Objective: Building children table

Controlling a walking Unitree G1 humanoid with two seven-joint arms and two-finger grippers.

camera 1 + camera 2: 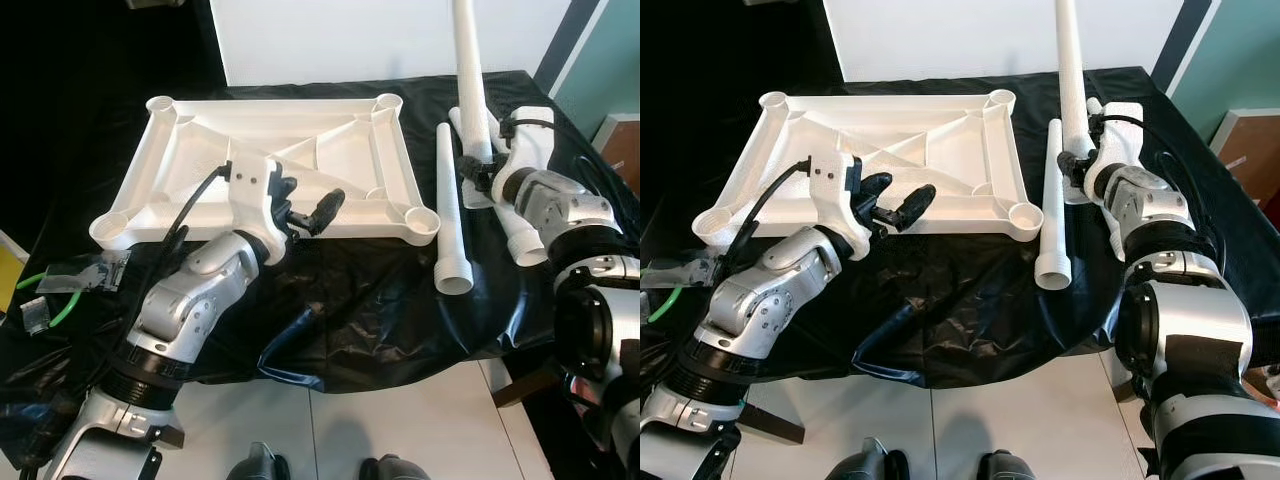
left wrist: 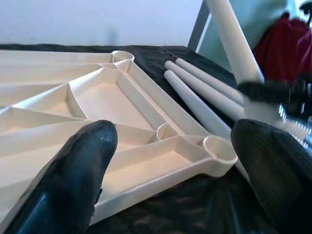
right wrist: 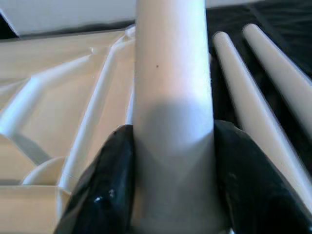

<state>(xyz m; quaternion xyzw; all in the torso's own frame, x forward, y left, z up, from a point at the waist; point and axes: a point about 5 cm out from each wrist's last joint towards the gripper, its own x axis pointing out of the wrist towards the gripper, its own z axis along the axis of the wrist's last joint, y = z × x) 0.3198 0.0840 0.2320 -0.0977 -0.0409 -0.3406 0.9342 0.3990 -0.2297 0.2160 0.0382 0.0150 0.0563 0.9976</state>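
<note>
A black plastic sheet (image 1: 380, 300) covers a low table before a white wall, with pale floor tiles below its near edge. On it, in the left eye view, lies the white table top (image 1: 270, 165) upside down, ribs up, a round socket at each corner. The left gripper (image 1: 305, 205) hovers over its near edge, fingers spread and holding nothing. Right of the top a loose leg (image 1: 449, 215) lies flat, its open end near the sheet's edge; another leg (image 1: 520, 240) lies partly under the right arm. The right gripper (image 1: 478, 160) is clamped on a held leg (image 1: 470, 70) that stands nearly upright.

In the right eye view, green cables (image 1: 660, 300) and clutter sit by the sheet's left edge.

The left wrist view shows the near-right corner socket (image 2: 219, 148) between the parted fingers (image 2: 73, 170), the lying legs just beyond.

In the right wrist view, both fingertips (image 3: 105, 190) press the held leg's sides, the table top behind.
</note>
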